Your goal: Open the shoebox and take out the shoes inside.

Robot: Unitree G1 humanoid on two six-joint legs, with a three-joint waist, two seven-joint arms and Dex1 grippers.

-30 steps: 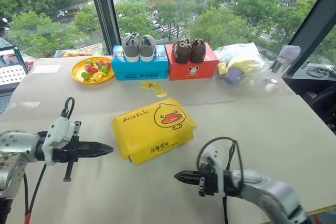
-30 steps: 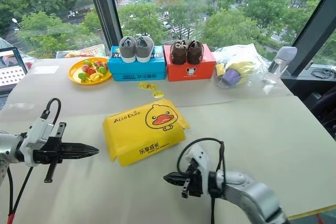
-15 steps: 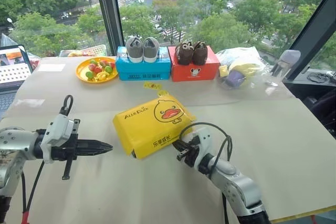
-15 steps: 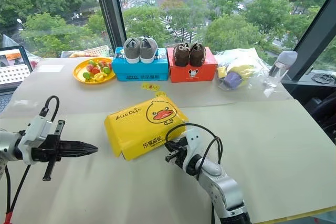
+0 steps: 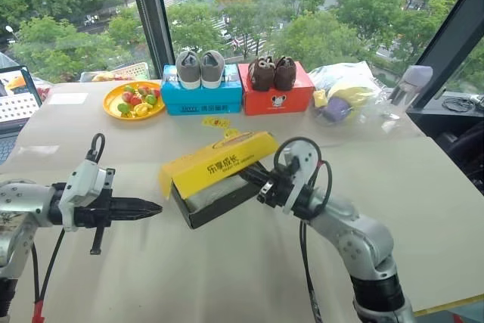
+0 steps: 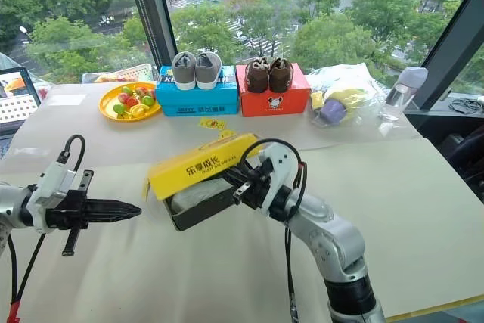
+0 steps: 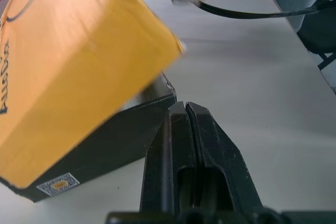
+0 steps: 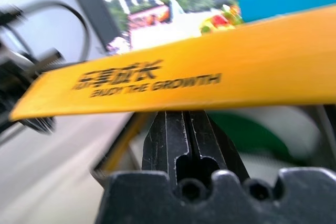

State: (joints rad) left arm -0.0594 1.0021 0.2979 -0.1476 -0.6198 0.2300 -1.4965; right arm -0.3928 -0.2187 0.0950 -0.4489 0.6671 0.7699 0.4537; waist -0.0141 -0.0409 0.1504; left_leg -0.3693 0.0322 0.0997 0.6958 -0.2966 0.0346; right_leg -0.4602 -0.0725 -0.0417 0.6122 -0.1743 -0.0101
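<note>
**Shoebox lid propped up on the right gripper's tips**

The right gripper (image 5: 252, 177) has its two black fingers pressed together, grasping nothing; their tips sit under the front edge of the yellow lid (image 5: 221, 163) of the shoebox (image 5: 219, 200), and the lid stands tilted up above them, its front flap with printed lettering facing the camera. Below the fingertips lies the black base of the box, and in the gap between lid and base something pale shows (paper or lining, hard to tell which). In the right wrist view a green shape (image 8: 247, 132), probably one of the shoes, appears just beyond the fingertips, under the lid.

The left gripper (image 5: 156, 207) is also clenched with nothing in it, pointing across the table (image 5: 423, 187) toward the box. The box's near black corner lies just ahead of its tips, close but apart.

Well beyond both grippers, along the window side, stand a blue box (image 5: 203, 97) carrying a grey pair of shoes (image 5: 200, 68) and, touching it on the right gripper's side, a red box (image 5: 276, 96) carrying a brown pair (image 5: 273, 72). A yellow plate of fruit (image 5: 134, 100) sits far ahead of the left gripper, beside the blue box. A clear bag with yellow and purple things (image 5: 344, 96) lies far ahead of the right gripper.
</note>
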